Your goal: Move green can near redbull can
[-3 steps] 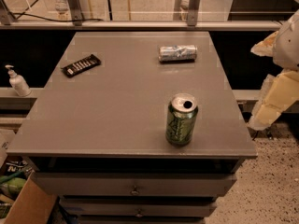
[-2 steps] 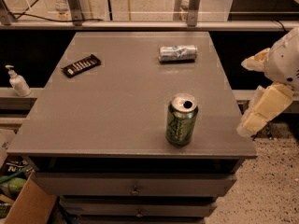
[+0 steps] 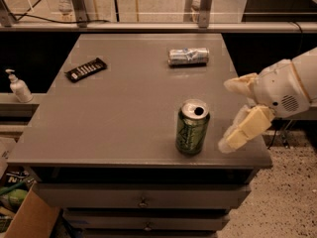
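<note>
The green can (image 3: 192, 127) stands upright near the table's front edge, right of centre, silver top open. The redbull can (image 3: 188, 56), slim and silver-blue, lies on its side at the far middle-right of the table. My gripper (image 3: 230, 115) comes in from the right over the table's right edge, just right of the green can and apart from it. Its two pale fingers are spread wide, one upper (image 3: 240, 83) and one lower (image 3: 242, 132), with nothing between them.
A black ridged bar (image 3: 86, 69) lies at the far left of the grey table (image 3: 114, 118). A pump bottle (image 3: 18, 87) stands on a shelf to the left. Drawers sit below the table front. A cardboard box (image 3: 25, 217) is at the bottom left.
My gripper has moved left from beyond the table's right edge toward the green can and now reaches over the tabletop. The cans have not moved.
</note>
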{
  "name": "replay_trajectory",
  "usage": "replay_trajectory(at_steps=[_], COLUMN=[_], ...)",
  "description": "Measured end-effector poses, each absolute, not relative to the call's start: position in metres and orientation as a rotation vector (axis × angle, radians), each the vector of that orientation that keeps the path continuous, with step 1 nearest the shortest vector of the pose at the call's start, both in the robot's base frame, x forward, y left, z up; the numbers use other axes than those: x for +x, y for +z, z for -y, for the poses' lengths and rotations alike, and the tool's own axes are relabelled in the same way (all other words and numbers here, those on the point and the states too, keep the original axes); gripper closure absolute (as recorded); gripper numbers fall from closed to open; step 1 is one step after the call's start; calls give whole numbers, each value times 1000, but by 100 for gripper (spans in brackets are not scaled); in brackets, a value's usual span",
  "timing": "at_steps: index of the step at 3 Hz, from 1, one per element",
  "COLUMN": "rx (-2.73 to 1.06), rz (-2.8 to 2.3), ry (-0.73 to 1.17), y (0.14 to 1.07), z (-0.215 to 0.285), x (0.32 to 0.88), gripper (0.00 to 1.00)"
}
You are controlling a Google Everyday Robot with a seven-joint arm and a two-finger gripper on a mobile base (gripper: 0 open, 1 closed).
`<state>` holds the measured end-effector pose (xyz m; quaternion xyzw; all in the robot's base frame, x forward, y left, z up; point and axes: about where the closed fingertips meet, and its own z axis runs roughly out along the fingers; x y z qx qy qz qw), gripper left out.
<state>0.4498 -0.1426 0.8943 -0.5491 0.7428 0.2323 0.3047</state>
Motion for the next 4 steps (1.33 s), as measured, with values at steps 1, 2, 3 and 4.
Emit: replay_trajectory(at_steps=[1, 2, 3, 4], rx=[-1411, -1384, -1369, -1358], rz=[-1814, -1694, -1566, -1591], ry=[757, 852, 943, 917], y=[891, 891, 888, 880], z=[102, 72, 37, 49], x=[443, 437, 417, 413], gripper=[0, 0, 56, 78])
